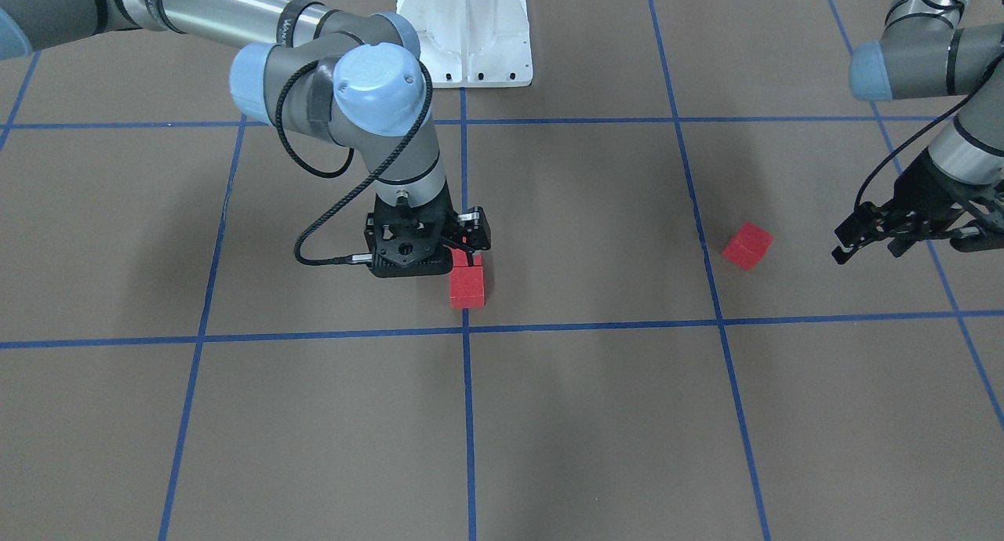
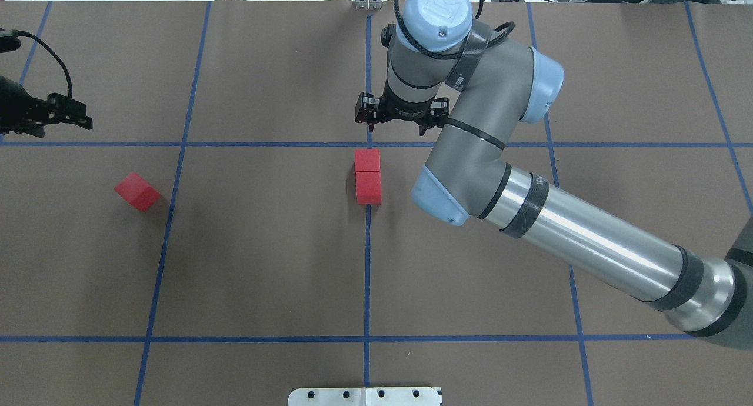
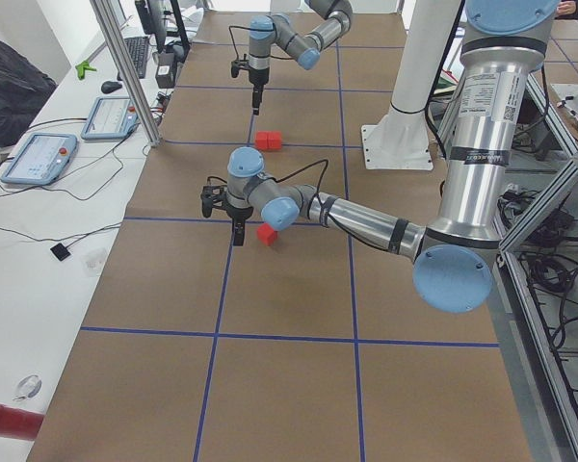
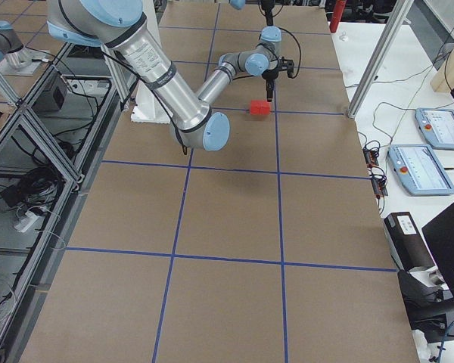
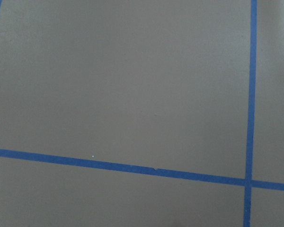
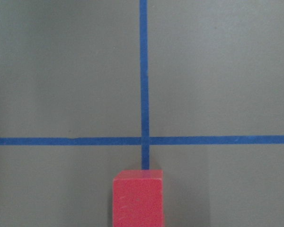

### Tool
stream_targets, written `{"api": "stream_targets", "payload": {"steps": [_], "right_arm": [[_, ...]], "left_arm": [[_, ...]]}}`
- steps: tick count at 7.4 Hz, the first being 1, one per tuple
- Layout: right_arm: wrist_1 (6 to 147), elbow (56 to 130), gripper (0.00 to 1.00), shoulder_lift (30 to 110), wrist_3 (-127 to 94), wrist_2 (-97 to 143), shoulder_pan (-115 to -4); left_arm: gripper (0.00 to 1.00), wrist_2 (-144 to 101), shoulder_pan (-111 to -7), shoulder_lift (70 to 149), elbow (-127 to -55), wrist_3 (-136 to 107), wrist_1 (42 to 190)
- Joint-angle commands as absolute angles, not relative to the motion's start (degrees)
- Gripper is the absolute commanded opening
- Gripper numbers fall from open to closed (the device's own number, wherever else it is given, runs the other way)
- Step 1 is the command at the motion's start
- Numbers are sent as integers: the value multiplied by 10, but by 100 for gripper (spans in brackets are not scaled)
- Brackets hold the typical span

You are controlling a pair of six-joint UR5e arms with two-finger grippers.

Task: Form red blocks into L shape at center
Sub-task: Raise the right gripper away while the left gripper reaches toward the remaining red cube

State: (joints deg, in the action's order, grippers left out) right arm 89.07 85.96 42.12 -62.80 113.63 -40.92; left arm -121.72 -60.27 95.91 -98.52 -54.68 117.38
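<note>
Two red blocks [image 2: 367, 160] [image 2: 369, 187] lie touching in a straight line on the blue tape, just on the robot's side of the center crossing [image 2: 369, 144]. The right wrist view shows one block [image 6: 138, 198] below that crossing [image 6: 144, 140]. The third red block [image 2: 137, 191] lies alone, turned askew, far to the left; it also shows in the front view [image 1: 747, 245]. My right gripper [image 2: 402, 115] hangs above the pair, apart from them; it looks open and empty. My left gripper [image 1: 871, 247] hovers open and empty beyond the lone block.
The white robot base [image 1: 464, 31] stands at the table's near edge. The right arm's long forearm [image 2: 588, 241] slants across the right half of the grid. Tablets and cables [image 3: 39, 154] lie on the white bench along the far side.
</note>
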Motion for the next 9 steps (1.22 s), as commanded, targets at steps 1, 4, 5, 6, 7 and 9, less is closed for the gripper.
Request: {"api": "stream_targets", "payload": {"steps": [1,4,5,6,7,9], "right_arm": [[902,882,99,461,-555,1143,-458],[898,881,99,478,-522,1158,-478],[898,880,99,480,-522,1156,-478],[894,879,99,484,-521,1155,-478],[893,880,99,488,-521,1154,-478],[891,881,99,489,-522,1153,-478]], "left_arm": [[100,-1158,-528,955,-1006,-595,1185],[100,-1157,-513,944,-1028,-670,1178],[100,-1156,-513,931,-1031,-715,1178],[100,-1153,-513,931,-1031,-775,1168],[100,-1140,-513,934,-1041,-833,1142],[100,-1119,-505,950,-1042,-899,1108]]}}
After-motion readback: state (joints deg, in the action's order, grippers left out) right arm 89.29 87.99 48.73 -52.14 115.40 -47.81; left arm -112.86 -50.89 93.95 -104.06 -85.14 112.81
